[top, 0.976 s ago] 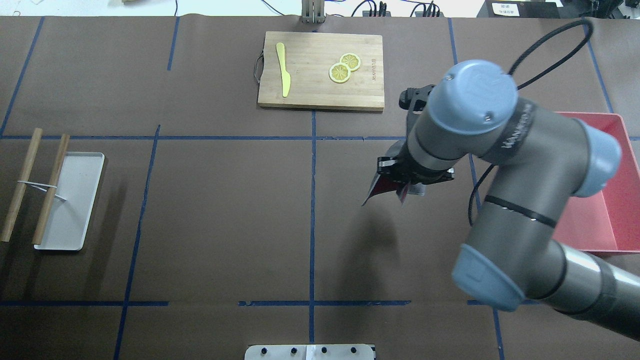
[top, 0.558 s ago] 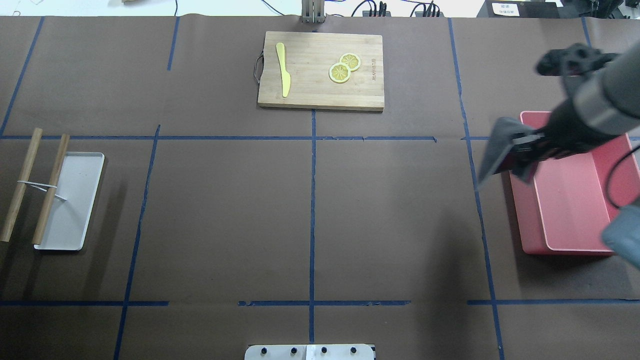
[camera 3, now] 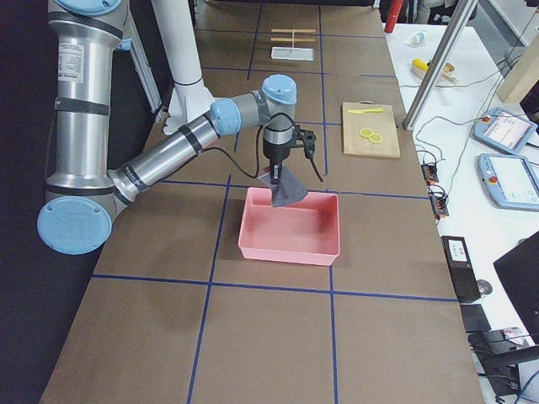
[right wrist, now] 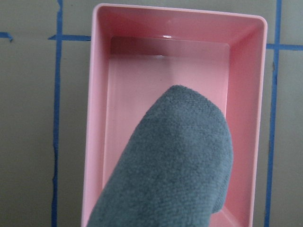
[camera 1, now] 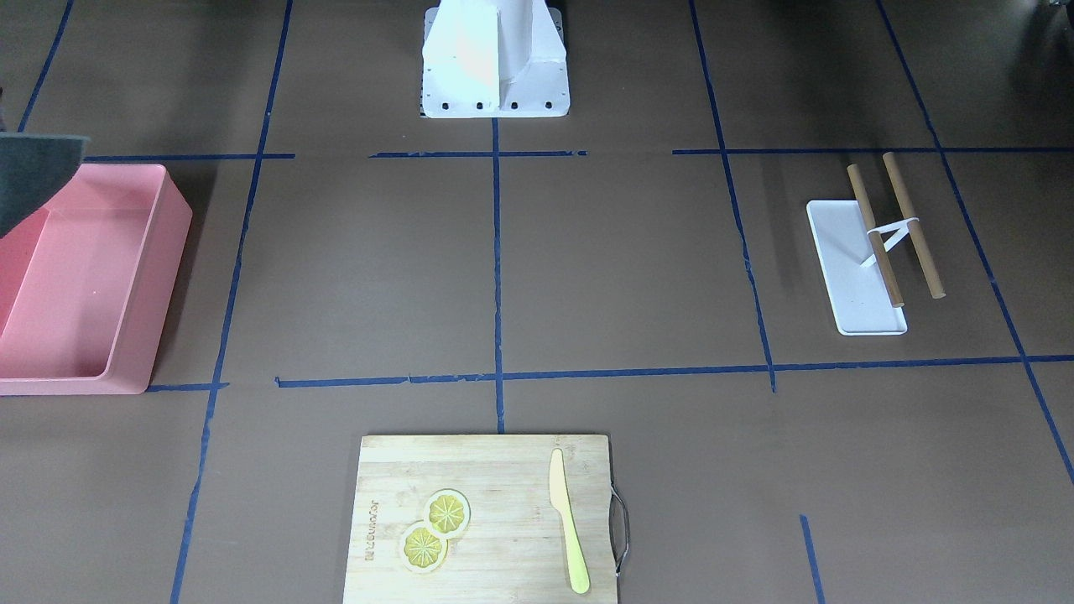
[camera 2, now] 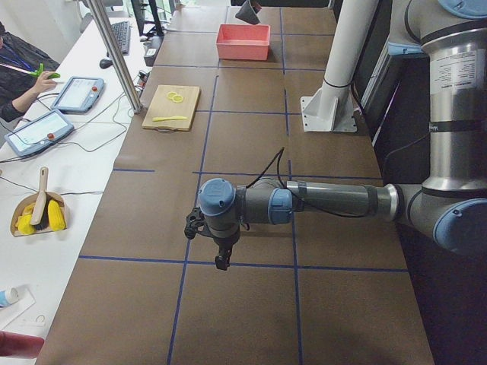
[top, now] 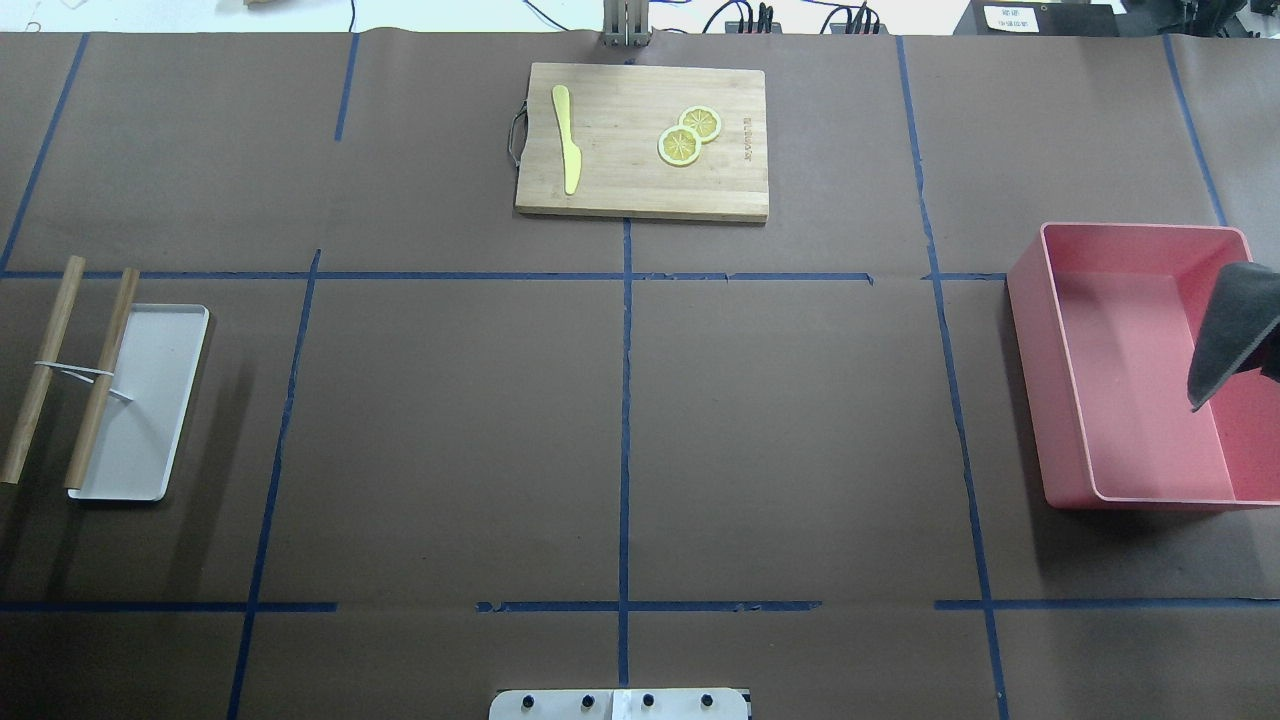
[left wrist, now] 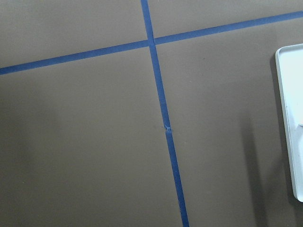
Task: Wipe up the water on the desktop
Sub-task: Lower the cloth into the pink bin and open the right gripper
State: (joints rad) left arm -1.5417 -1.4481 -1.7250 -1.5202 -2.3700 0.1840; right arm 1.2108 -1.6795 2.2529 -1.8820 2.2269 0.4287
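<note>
The brown desktop [top: 780, 420] with blue tape lines shows no water that I can make out. A grey cloth [top: 1235, 322] hangs in the air over the pink bin [top: 1030, 330] at the right edge. In the right wrist view the cloth [right wrist: 170, 165] hangs straight down in front of the camera over the bin [right wrist: 97, 118] and hides the fingers. The exterior right view shows my right gripper [camera 3: 275, 174] holding the cloth [camera 3: 289, 192] above the bin. My left gripper [camera 2: 221, 262] hovers low over the desktop's left part; I cannot tell whether it is open.
A bamboo cutting board [top: 620, 170] with a yellow knife [top: 566, 140] and two lemon slices [top: 680, 146] lies at the far middle. A white tray [top: 150, 400] with two tied wooden sticks [top: 45, 370] lies at the left; its edge shows in the left wrist view [left wrist: 292, 118].
My right arm has swung from the table's middle to the right, carrying the grey cloth over the pink bin; the arm has left the overhead view.
</note>
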